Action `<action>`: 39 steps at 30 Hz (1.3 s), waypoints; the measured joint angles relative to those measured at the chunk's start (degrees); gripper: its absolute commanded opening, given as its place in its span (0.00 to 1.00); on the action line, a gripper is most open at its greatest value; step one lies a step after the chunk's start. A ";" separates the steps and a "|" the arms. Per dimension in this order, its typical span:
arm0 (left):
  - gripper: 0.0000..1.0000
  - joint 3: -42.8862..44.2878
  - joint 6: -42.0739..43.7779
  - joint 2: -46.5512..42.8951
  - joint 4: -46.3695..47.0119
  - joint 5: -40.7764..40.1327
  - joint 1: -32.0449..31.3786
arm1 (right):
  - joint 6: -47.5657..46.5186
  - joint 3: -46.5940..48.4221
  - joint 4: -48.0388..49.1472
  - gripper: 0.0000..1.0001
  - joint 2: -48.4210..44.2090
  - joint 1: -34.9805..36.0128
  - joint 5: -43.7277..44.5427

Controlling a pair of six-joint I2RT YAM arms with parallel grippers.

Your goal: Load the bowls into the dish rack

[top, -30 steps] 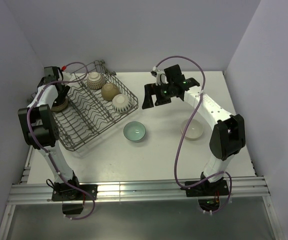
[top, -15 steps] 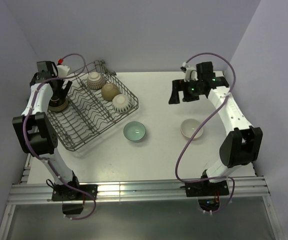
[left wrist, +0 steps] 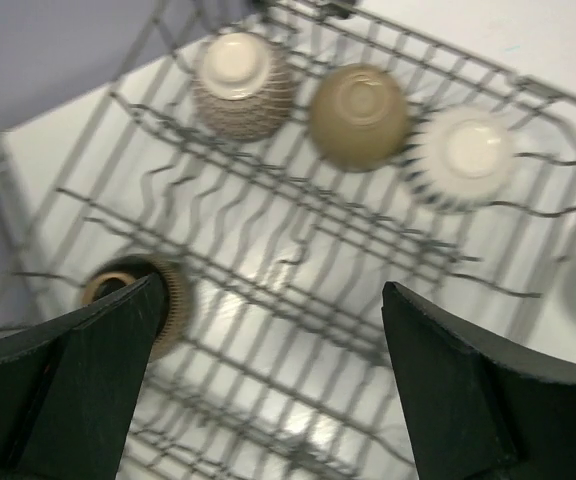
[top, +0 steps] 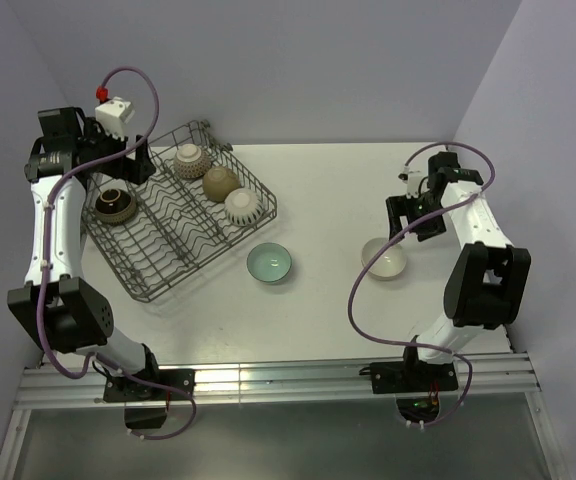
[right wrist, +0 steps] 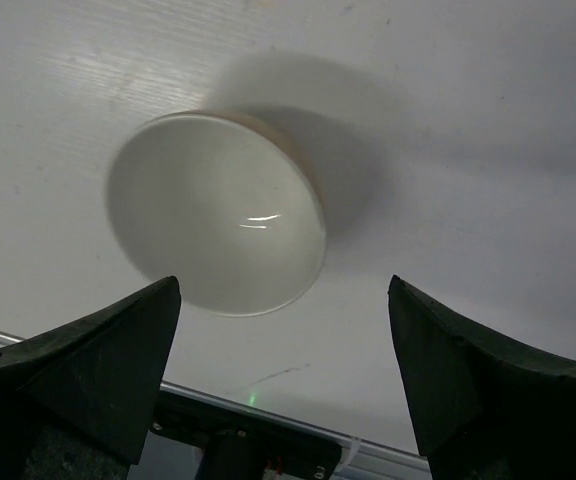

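You're hovering the wide-open, empty right gripper (right wrist: pixel 283 290) over the white bowl (right wrist: pixel 218 225), likely lining up a rim pinch; the left gripper (left wrist: pixel 273 300) is hanging open and empty above the dish rack (top: pixel 168 250).

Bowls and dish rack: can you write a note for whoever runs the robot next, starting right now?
Left end effector: open, empty, above the dish rack.
Right end effector: open, empty, above the white bowl on the table.
Done: four bowls sit in the rack: patterned bowl, tan bowl, striped bowl, brown bowl.
Left: the white bowl and the blue-green bowl, both on the table, go into the rack.
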 measured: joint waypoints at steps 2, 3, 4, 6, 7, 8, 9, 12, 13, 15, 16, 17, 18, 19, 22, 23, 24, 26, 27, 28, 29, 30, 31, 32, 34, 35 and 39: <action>0.95 -2.14 -1.97 -1.49 0.13 3.37 0.00 | -0.55 -0.37 0.42 0.86 2.29 -0.72 1.11; 0.94 -2.95 -2.73 -1.81 0.33 4.24 -0.02 | -0.70 -0.72 0.98 0.84 3.50 -1.01 1.36; 0.94 -4.20 -3.43 -2.34 0.81 5.31 -0.02 | -0.68 -1.07 1.36 0.82 4.46 -1.25 1.46; 0.93 -6.36 -4.72 -2.99 1.53 6.69 -0.02 | -0.63 -1.99 2.25 0.74 6.86 -1.64 1.75; 0.93 -7.48 -5.29 -3.26 1.99 7.26 -0.02 | -0.66 -2.54 2.67 0.69 7.98 -1.77 1.77; 0.92 -8.33 -5.77 -3.45 2.36 7.72 -0.02 | -0.55 -3.15 3.23 0.60 9.01 -1.79 1.75; 0.92 -9.14 -6.19 -3.63 2.49 8.20 -0.02 | -0.59 -3.72 3.78 0.55 9.70 -1.86 1.68; 0.91 -10.88 -7.13 -3.96 3.02 9.40 -0.02 | 0.00 -5.07 5.14 0.38 10.60 -1.86 1.29; 0.91 -11.39 -7.26 -4.09 3.26 9.73 -0.02 | 0.42 -5.29 5.51 0.35 10.60 -1.86 1.05; 0.90 -12.59 -7.54 -4.68 4.00 10.23 -0.02 | 0.90 -5.33 6.16 0.26 10.62 -1.86 0.79; 0.90 -13.16 -7.58 -5.03 4.28 10.40 -0.02 | 1.01 -5.31 6.64 0.22 10.69 -1.86 0.61; 0.90 -13.62 -7.58 -5.35 4.46 10.58 -0.07 | 1.27 -5.33 6.73 0.13 10.84 -1.86 0.28; 0.90 -14.01 -7.61 -5.70 4.70 10.71 -0.07 | 0.96 -5.31 6.78 0.08 11.04 -1.86 0.28; 0.90 -14.19 -7.61 -5.97 4.74 10.84 -0.09 | 1.70 -5.29 6.60 0.03 11.21 -1.88 0.20; 0.90 -14.67 -7.61 -6.78 5.01 11.19 -0.13 | 2.01 -4.44 6.38 0.00 12.09 -1.92 -1.05; 0.91 -14.78 -7.63 -7.04 5.03 11.32 -0.13 | 2.10 -4.24 6.27 0.00 12.20 -1.97 -1.62; 0.92 -14.82 -7.69 -7.26 5.05 11.43 -0.13 | 2.12 -4.11 6.25 0.00 12.26 -1.97 -2.05; 0.94 -14.86 -8.11 -7.58 5.18 11.61 -0.13 | 2.14 -3.82 6.32 0.00 12.31 -1.97 -3.45; 0.98 -14.86 -8.72 -7.67 5.33 11.65 -0.13 | 2.14 -3.50 6.21 0.00 12.31 -1.97 -4.96; 0.99 -14.86 -9.03 -7.67 5.49 11.63 -0.17 | 2.36 -3.08 6.27 0.00 12.24 -1.97 -7.04; 0.99 -14.86 -9.60 -7.67 5.70 11.63 -0.20 | 2.84 -2.49 6.47 0.00 12.00 -1.92 -8.96; 0.99 -14.86 -10.34 -7.67 5.86 11.65 -0.22 | 3.72 -1.70 6.75 0.00 11.74 -1.64 -11.10; 0.99 -14.82 -10.88 -7.67 5.90 11.67 -0.24 | 4.68 -0.68 7.19 0.00 11.41 -1.29 -13.22; 1.00 -14.56 -11.76 -7.58 5.81 11.74 -0.24 | 6.08 0.68 7.72 0.00 10.95 -0.66 -15.15; 1.00 -13.77 -13.05 -7.39 6.03 12.15 -0.24 | 9.16 4.13 9.75 0.00 10.01 1.49 -18.32; 0.99 -13.35 -13.88 -7.37 6.14 12.26 -0.24 | 11.26 6.12 11.45 0.00 9.49 3.10 -19.74; 0.99 -12.24 -18.58 -7.41 7.96 14.86 -0.26 | 18.99 11.74 19.15 0.00 7.48 10.32 -23.37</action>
